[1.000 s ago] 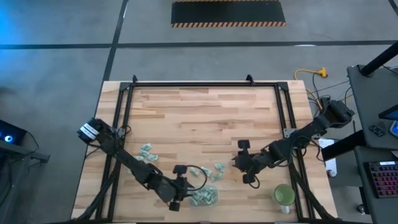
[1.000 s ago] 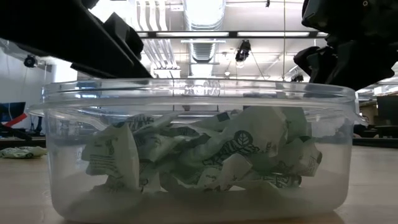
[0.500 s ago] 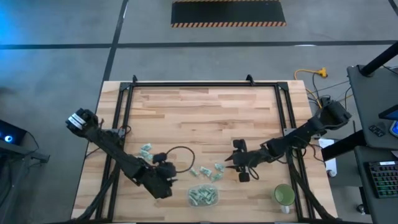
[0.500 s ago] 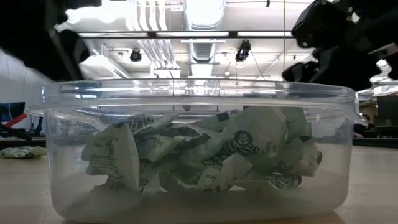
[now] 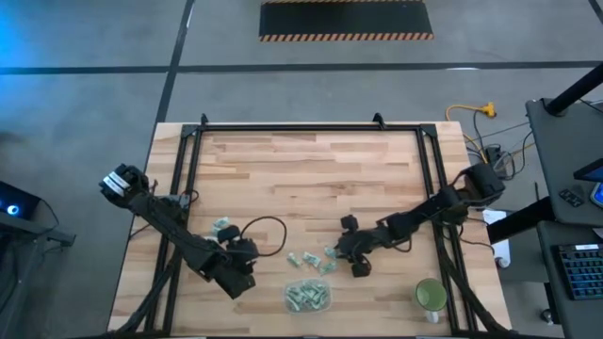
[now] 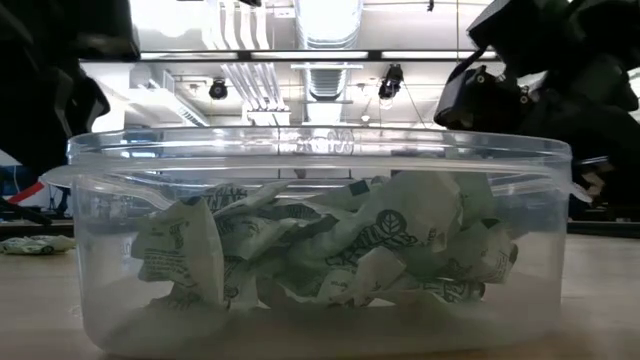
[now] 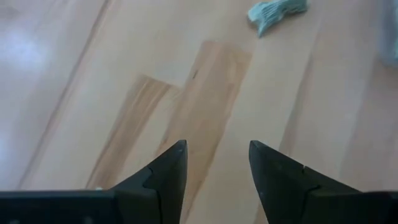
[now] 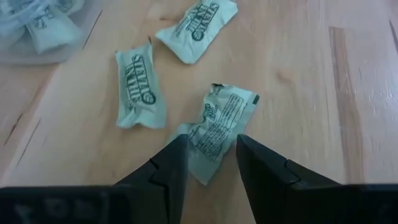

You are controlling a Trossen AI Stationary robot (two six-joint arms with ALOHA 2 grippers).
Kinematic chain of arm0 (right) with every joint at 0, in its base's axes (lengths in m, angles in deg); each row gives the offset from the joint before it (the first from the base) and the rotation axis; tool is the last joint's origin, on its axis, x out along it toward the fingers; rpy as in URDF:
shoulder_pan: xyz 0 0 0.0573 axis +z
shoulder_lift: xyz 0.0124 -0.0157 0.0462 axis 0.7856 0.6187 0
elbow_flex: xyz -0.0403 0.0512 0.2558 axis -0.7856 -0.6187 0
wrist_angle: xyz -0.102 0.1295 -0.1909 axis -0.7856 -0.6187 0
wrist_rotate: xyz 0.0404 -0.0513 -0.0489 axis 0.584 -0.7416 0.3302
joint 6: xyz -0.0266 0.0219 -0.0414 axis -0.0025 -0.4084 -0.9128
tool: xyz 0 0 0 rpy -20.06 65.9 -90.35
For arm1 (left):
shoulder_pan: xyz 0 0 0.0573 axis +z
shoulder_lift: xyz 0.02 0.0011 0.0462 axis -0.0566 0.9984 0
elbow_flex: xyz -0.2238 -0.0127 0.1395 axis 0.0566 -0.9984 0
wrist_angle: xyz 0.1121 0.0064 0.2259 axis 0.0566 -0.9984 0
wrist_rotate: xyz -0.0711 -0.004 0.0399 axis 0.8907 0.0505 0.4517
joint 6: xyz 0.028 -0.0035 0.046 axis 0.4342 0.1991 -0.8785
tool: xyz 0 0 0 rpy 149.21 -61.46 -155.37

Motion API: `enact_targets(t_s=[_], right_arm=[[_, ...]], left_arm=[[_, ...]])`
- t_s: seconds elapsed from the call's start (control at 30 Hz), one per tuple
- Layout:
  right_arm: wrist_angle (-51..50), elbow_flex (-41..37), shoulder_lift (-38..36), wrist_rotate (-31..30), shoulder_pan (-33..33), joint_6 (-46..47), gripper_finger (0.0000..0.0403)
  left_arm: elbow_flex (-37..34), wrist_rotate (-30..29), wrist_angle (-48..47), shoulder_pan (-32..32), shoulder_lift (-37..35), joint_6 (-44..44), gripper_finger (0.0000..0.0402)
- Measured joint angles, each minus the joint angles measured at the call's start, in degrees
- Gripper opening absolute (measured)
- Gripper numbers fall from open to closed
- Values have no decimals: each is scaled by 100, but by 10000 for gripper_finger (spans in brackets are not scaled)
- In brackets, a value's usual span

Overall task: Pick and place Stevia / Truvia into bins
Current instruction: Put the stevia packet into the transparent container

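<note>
High view: the Stevia / Truvia sachets (image 5: 308, 297) are mostly heaped inside the clear bin (image 5: 288, 302) at the near middle of the bench (image 5: 311, 179), with a few loose ones (image 5: 311, 261) lying just beyond it and a small group (image 5: 221, 226) farther left. Over the last second the left tool (image 5: 236, 266) has been drawn away from above the bin to a spot left of it, its fingers spread over bare wood with nothing between them, so a drop into the bin is judged complete. Meanwhile the right tool (image 5: 350, 247) has been advanced leftward toward the loose group; in its wrist view a crumpled sachet (image 8: 217, 121) is framed between its spread fingers, not yet pinched. The next pick is judged to fall to the right arm. A green cup (image 5: 431, 297) stands near right, untouched.
</note>
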Motion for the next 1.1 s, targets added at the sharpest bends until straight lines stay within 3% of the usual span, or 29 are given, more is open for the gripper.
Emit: enact_targets(t_s=[0.13,0.4,0.77,0.93,1.1], right_arm=[[-29,12,12,0,-21,-9,106],[-243,-1,-136,0,-34,-220,14],[72,-1,-1015,-73,151,-179,9],[1153,22,-862,360,392,-392,9],[1230,380,-487,808,482,-611,9]], left_arm=[[-7,-23,-90,-4,0,4,157],[-14,-193,-351,-8,2,11,157],[-96,-480,-685,-7,2,305,157],[-170,-556,-668,0,2,310,157],[-222,-605,-670,1,4,338,157]])
